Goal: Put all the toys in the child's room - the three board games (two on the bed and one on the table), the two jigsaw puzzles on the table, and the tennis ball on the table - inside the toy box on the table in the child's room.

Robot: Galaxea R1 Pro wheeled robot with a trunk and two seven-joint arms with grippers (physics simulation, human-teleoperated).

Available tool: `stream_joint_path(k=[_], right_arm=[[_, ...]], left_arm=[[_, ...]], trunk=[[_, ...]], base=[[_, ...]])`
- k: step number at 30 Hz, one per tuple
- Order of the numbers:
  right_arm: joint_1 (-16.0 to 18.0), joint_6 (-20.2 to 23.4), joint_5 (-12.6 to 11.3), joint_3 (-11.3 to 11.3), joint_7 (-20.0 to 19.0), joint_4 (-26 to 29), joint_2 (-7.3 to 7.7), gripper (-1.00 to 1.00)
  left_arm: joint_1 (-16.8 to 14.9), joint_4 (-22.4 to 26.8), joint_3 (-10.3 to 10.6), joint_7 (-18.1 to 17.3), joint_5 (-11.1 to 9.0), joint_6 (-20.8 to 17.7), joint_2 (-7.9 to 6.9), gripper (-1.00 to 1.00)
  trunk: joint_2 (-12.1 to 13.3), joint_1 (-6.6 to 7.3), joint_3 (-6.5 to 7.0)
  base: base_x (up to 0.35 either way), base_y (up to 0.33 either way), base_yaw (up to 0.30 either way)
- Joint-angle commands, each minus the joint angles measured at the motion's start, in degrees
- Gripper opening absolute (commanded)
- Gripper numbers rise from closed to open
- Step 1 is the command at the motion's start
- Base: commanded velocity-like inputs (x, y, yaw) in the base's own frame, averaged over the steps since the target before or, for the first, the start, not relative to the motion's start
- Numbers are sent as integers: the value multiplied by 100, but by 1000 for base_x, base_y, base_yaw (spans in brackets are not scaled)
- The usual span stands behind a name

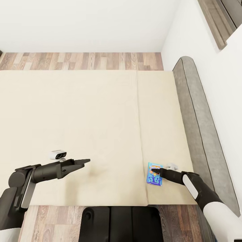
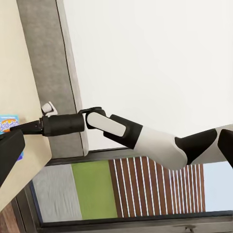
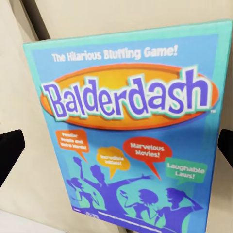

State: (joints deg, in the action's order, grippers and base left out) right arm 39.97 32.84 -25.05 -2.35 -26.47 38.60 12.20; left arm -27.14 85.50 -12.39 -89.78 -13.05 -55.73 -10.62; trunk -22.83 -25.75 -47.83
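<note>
A small blue board game (image 1: 154, 174), lettered Balderdash (image 3: 131, 141), lies flat on the cream bed (image 1: 84, 117) near its front edge, close to the grey headboard (image 1: 198, 127). My right gripper (image 1: 157, 173) is open just over the box; in the right wrist view its fingertips (image 3: 10, 151) stand apart, one off each side of the lid. My left gripper (image 1: 82, 163) hovers open and empty over the mattress, well to the left of the game. From the left wrist view I see the right arm (image 2: 121, 131) reaching to the blue box (image 2: 8, 124).
Wood plank floor (image 1: 84, 60) runs beyond the bed's far edge, below a white wall. Another white wall stands behind the headboard, with a brown frame (image 1: 218, 20) at the top right. My dark base (image 1: 117, 223) sits against the bed's front edge.
</note>
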Motion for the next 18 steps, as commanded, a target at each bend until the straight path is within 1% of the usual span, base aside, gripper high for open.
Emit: stream_joint_path(k=[1, 9, 13, 16, 18], right_arm=[[2, 24, -32, -19, 4, 5, 5, 100], [2, 23, -38, -20, -30, 7, -2, 100], [2, 33, -54, -23, -78, 7, -34, 100], [2, 36, -51, -26, -98, 7, -103, 100], [2, 37, -43, -29, -105, 7, -185, 100]], left_arm=[[-2, 2, 0, -22, 4, -61, -1, 100], [-2, 2, 0, -22, 4, -61, -1, 100], [-2, 2, 0, -22, 4, -61, -1, 100], [-2, 2, -1, -22, 4, -61, -1, 100], [-2, 2, -3, -22, 4, -61, -1, 100]], trunk=[[-9, -3, -6], [-9, -3, -6], [-9, -3, -6], [-9, -3, -6], [-9, -3, -6]], base=[[0, 0, 0], [0, 0, 0], [0, 0, 0], [0, 0, 0], [0, 0, 0]])
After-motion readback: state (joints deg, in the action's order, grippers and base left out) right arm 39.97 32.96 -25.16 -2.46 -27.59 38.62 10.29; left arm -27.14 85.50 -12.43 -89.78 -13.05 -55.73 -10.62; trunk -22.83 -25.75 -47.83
